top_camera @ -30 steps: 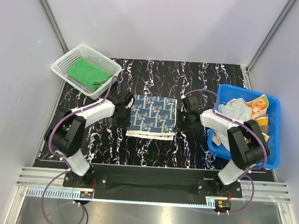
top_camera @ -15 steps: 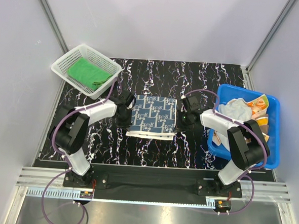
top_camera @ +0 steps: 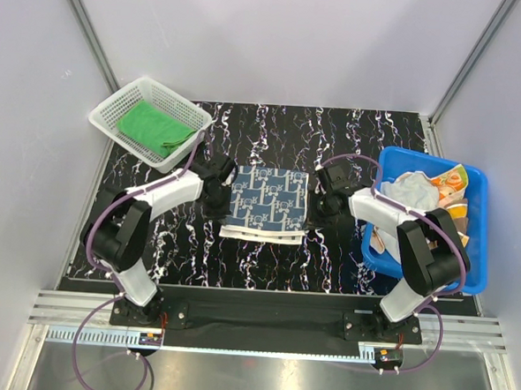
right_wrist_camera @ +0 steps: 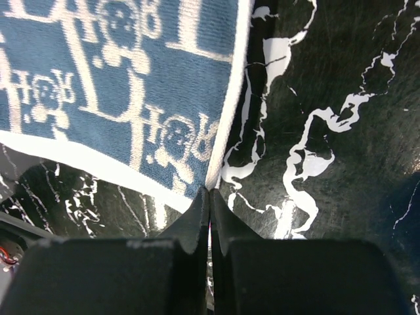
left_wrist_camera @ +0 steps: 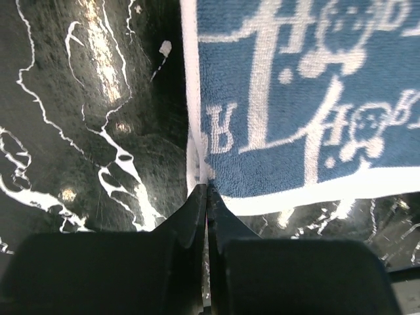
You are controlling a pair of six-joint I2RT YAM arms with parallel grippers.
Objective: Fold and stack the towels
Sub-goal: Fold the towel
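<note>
Since a sec ago my L gripper (left_wrist_camera: 207, 190) has closed down; it was part open beside the navy towel (top_camera: 267, 202), and now its jaws meet on the white hem at a left-side corner. L arm has hardly moved in the top view. R gripper (right_wrist_camera: 210, 193) hasn't changed: clamped the whole time on the matching right-side corner.

Table (top_camera: 352, 139): black marble, navy towel flat at centre between both arms, already folded at least once; white layered edges show along its near side.

Tub (top_camera: 478, 186), right: a heap of unfolded towels (top_camera: 420, 189), orange and pale prints showing. Still to do.

Basket (top_camera: 111, 106), far left: green towel (top_camera: 154, 127) lies folded inside.

Meaning for the task, as I judge it: both corners are now pinched, so I'm set for the next fold; lift both ends together and carry them over to the opposite edge. Risk: each pinch sits right at the hem, can't tell how many layers I've got, so one layer could slip or lag and skew the fold. Keep both arms level and in sync.
</note>
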